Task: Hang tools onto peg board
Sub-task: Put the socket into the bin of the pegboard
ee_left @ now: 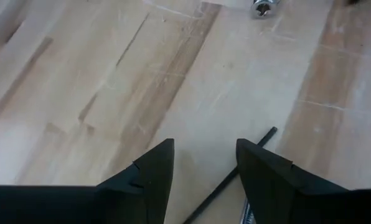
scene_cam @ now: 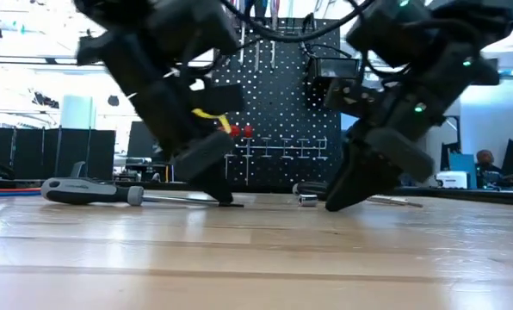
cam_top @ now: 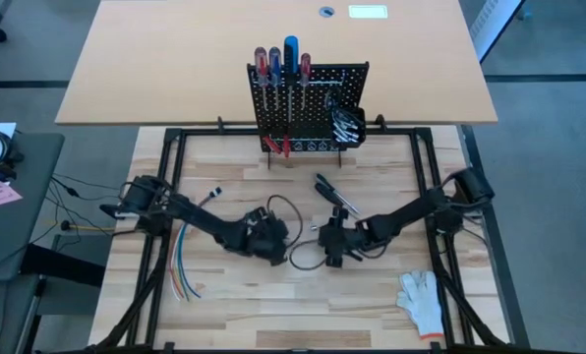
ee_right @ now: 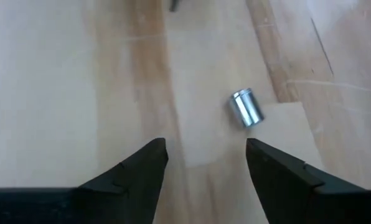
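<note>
The black peg board (cam_top: 313,103) stands upright at the table's far middle. Several red- and blue-handled screwdrivers (cam_top: 281,67) hang on it, red pliers (cam_top: 281,146) hang low, and a small bin (cam_top: 348,124) sits at its lower right. My left gripper (ee_left: 204,149) is open just above the table's middle (cam_top: 281,248); a thin dark shaft (ee_left: 235,175) lies on the wood under one finger. My right gripper (ee_right: 207,146) is open beside it (cam_top: 324,246), low over the table, with a small silver socket (ee_right: 246,107) lying just ahead of its fingers.
Black-handled screwdrivers (cam_top: 334,194) lie between the grippers and the board. A grey-handled screwdriver (scene_cam: 93,191) lies on the table in the low view. A bundle of coloured wires (cam_top: 182,267) lies at the left and a white glove (cam_top: 421,300) at the near right.
</note>
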Robot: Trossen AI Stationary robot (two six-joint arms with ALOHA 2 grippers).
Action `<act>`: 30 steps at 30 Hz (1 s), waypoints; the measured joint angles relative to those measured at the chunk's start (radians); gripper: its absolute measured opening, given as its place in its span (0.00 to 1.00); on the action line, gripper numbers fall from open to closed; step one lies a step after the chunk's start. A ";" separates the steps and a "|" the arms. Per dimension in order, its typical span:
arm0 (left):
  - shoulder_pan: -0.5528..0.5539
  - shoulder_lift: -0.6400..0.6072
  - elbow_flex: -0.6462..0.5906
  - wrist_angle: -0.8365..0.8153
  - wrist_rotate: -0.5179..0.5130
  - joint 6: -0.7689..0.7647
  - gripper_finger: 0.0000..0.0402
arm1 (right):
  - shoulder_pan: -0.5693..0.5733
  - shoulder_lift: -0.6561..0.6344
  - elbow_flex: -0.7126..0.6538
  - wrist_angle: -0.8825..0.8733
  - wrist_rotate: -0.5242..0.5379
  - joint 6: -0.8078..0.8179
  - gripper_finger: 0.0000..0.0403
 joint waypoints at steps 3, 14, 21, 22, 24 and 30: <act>-0.053 -0.001 -0.051 0.069 -0.048 -0.052 0.42 | -0.045 0.002 0.000 0.013 -0.014 -0.037 0.58; -0.095 0.004 -0.075 0.208 -0.062 0.070 0.42 | -0.205 0.003 -0.003 0.101 -0.315 -0.131 0.55; -0.095 0.004 -0.075 0.205 -0.063 0.071 0.42 | -0.217 0.005 -0.003 0.113 -0.346 -0.133 0.36; -0.095 0.004 -0.075 0.205 -0.063 0.073 0.42 | -0.217 0.005 -0.003 0.117 -0.346 -0.132 0.32; -0.095 0.004 -0.075 0.206 -0.063 0.082 0.42 | -0.217 0.005 -0.003 0.121 -0.347 -0.131 0.25; -0.095 0.004 -0.075 0.206 -0.064 0.085 0.42 | -0.169 -0.016 -0.003 0.115 -0.282 -0.130 0.13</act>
